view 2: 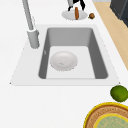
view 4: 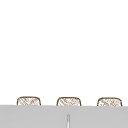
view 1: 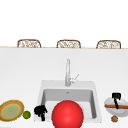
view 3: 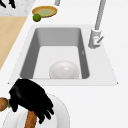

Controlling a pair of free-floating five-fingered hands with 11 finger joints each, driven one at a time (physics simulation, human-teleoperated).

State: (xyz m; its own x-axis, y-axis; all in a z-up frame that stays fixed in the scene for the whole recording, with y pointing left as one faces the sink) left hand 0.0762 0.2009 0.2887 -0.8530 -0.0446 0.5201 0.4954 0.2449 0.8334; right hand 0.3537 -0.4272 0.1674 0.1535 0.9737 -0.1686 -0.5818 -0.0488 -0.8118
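My right hand [view 1: 116,96] hangs over a white plate [view 1: 109,103] on the counter to the right of the sink. Its relaxed fingers reach down on both sides of a brown stick [view 1: 123,106] lying across that plate. From the right, the same hand [view 3: 29,98] covers the stick's [view 3: 30,120] far end; from the left it [view 2: 81,3] stands above the stick [view 2: 76,14]. My left hand [view 1: 40,110] hovers at the sink's [view 1: 43,85] front left corner, beside a lime [view 1: 26,114]. A red ball [view 1: 67,114] shows at the sink's front.
A white bowl [view 2: 63,60] [view 3: 64,70] lies in the basin. The tap [view 1: 67,72] rises behind it. A yellow-rimmed woven plate [view 1: 11,110] sits far left. A small brown nut [view 1: 114,118] [view 2: 91,15] lies by the white plate. Chairs [view 1: 28,43] stand behind the counter.
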